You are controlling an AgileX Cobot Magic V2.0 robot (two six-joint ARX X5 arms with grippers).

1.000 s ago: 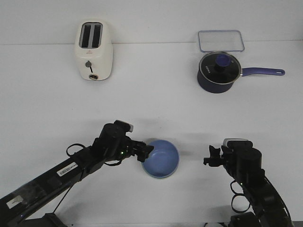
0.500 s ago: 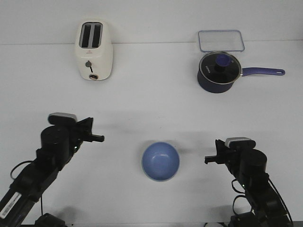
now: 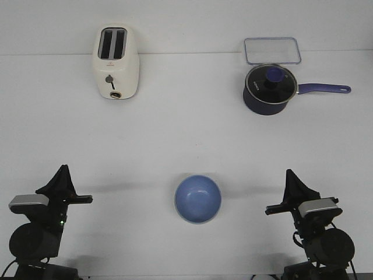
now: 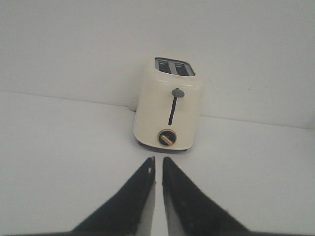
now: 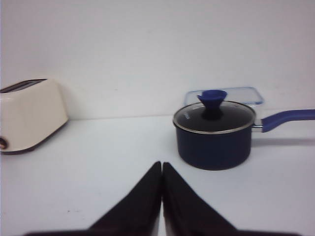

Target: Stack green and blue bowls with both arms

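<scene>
Left claw (image 4: pixel 158 169) nearly closed, empty; right claw (image 5: pixel 162 169) pressed closed, empty; blue bowl (image 3: pixel 198 199) between them on tabletop (image 3: pixel 186 134)

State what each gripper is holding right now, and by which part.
Nothing is held. The left gripper and right gripper are both shut on nothing, well away from the blue bowl, which sits alone on the table.

The left end effector (image 4: pixel 158 169) has its two black fingers (image 4: pixel 135 196) almost together, with only a thin gap between them and nothing held. Straight ahead of the tips, well apart from them, a cream toaster (image 4: pixel 169 110) stands upright on the white counter (image 4: pixel 59 157), its lever and knob facing the end effector.
</scene>
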